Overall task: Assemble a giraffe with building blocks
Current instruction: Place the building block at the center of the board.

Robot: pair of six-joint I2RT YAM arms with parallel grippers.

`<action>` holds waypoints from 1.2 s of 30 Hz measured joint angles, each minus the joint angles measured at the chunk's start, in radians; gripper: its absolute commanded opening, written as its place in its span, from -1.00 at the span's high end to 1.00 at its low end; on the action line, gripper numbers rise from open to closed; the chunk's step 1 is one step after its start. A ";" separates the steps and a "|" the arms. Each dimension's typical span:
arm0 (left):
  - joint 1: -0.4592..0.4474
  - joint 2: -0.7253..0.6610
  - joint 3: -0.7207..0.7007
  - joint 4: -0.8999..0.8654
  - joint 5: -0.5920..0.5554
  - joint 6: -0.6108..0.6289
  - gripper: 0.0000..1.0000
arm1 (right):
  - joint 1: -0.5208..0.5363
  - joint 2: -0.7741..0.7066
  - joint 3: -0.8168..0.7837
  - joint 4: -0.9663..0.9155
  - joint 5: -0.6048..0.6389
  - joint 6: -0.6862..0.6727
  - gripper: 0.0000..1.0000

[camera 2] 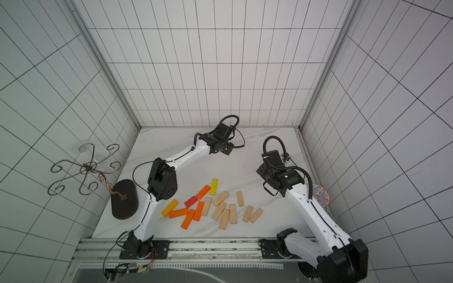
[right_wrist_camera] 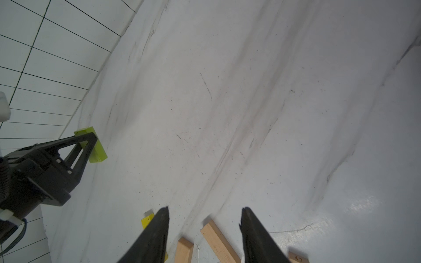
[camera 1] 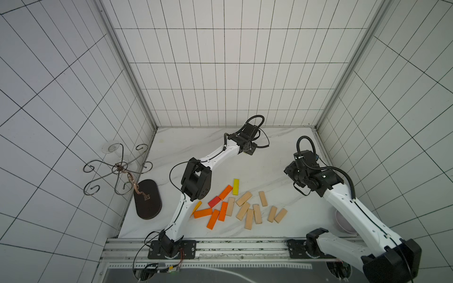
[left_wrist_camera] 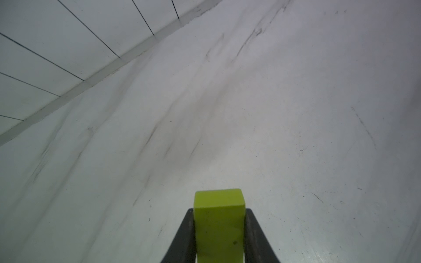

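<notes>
— Where is your left gripper (left_wrist_camera: 219,209)?
— Out by the far edge of the bench (camera 1: 196,147), about midway along it. Its jaws are clamped on a lime-green block (left_wrist_camera: 218,227), one end poking out past the fingertips. That block is held clear of the surface.
— And your right gripper (right_wrist_camera: 205,209)?
— Toward the right edge, jaws partly apart — nothing gripped. Plain wooden blocks (right_wrist_camera: 218,241) lie on the bench beneath it.
— The other pieces?
— Loose and flat near the front edge, around its middle: orange blocks (camera 1: 203,213) and a red block (camera 1: 214,201) on the heap's left side, a yellow block (camera 1: 235,186) on its far side.
</notes>
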 measured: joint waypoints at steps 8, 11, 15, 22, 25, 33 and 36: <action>-0.017 0.200 0.206 -0.072 0.019 0.135 0.62 | -0.072 -0.004 -0.053 0.003 -0.037 -0.033 -0.06; -0.037 0.231 0.214 -0.095 0.020 0.167 0.58 | -0.083 -0.004 -0.063 0.006 -0.048 -0.041 -0.05; -0.058 0.254 0.233 -0.128 0.020 0.199 0.47 | -0.093 -0.004 -0.068 0.010 -0.055 -0.050 -0.06; -0.068 0.271 0.248 -0.169 0.021 0.250 -0.13 | -0.100 0.003 -0.068 0.014 -0.056 -0.069 -0.06; -0.066 0.272 0.253 -0.168 0.021 0.262 -0.47 | -0.105 0.013 -0.068 0.015 -0.056 -0.075 -0.08; -0.046 0.174 0.172 -0.140 0.026 0.233 -0.73 | -0.105 0.072 -0.049 -0.001 -0.049 -0.150 -0.21; -0.029 -0.027 0.010 -0.077 0.027 0.180 -0.73 | -0.105 0.158 0.016 -0.022 -0.047 -0.229 -0.27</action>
